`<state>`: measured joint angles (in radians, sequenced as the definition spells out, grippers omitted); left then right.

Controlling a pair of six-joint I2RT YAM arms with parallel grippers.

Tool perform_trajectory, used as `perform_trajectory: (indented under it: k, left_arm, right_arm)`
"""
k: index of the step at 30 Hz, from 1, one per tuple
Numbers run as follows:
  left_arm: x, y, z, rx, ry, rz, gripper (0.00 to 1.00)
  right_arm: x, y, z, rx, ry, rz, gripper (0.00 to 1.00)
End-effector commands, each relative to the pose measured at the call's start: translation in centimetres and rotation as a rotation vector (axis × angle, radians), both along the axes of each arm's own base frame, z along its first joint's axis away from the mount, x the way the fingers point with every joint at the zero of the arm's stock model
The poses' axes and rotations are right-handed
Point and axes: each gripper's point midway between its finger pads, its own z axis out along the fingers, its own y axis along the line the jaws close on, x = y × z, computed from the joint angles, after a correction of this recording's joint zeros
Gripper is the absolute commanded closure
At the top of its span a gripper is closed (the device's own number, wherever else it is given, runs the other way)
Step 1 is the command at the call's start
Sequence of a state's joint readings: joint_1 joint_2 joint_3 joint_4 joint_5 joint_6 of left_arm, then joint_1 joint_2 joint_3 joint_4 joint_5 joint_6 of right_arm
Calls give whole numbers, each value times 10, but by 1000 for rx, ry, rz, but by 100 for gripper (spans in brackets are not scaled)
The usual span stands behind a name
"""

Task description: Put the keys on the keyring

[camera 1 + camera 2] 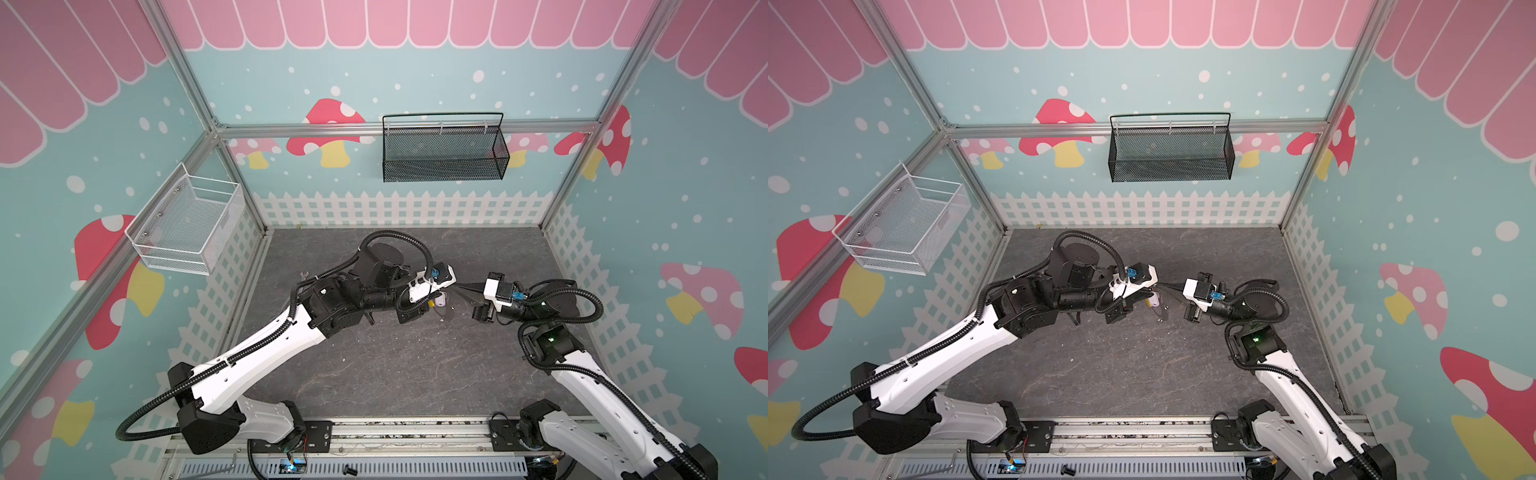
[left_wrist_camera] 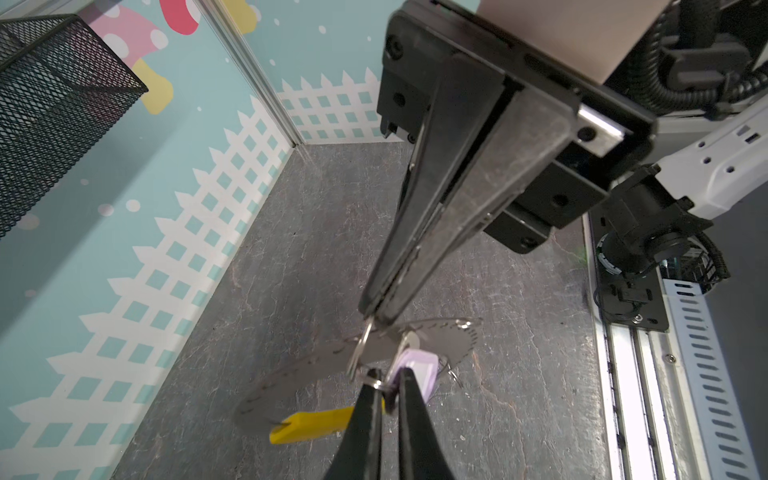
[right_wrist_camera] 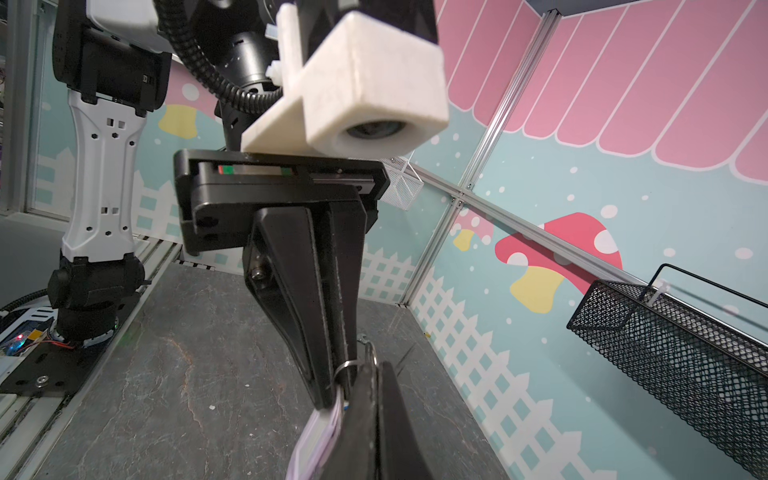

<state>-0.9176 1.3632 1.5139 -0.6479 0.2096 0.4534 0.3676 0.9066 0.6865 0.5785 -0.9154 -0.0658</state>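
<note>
Top views: the right gripper (image 1: 458, 287) is reaching to the lilac-tagged key (image 1: 1155, 300), which is hanging above the middle of the table (image 1: 395, 365).
Left wrist: the left gripper (image 2: 389, 377) is clamping the key's tag, fully closed. The right gripper, closed too, is pinching a silver ring (image 2: 358, 351), probably steadying it for threading. The yellow part of the keyring (image 2: 311, 424) is showing just beside.
Right wrist: the tag is hanging, its long axis pointing down toward the table.

Both top views: high overhead, far off, tilted down, sharing the whole worktop (image 1: 395, 374). Wrist views: close behind own fingers, left fingers (image 2: 368, 419) facing right fingers (image 2: 419, 232); both share where the tips meet.
</note>
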Motion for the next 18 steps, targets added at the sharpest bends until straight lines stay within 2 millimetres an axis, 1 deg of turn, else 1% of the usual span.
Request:
perform_trajectory:
  k: [1,6,18]
  left_arm:
    - [1,-4,-4,1,-6,-27,93]
    - [-2,-11,-4,-9,-7,-68,98]
    - [-2,-23,-4,-37,-12,-104,98]
  right_arm:
    - [-7,0,7,26,-29,18,100]
    - [-6,-1,8,39,-25,19,100]
    - [-3,-1,6,53,-7,6,100]
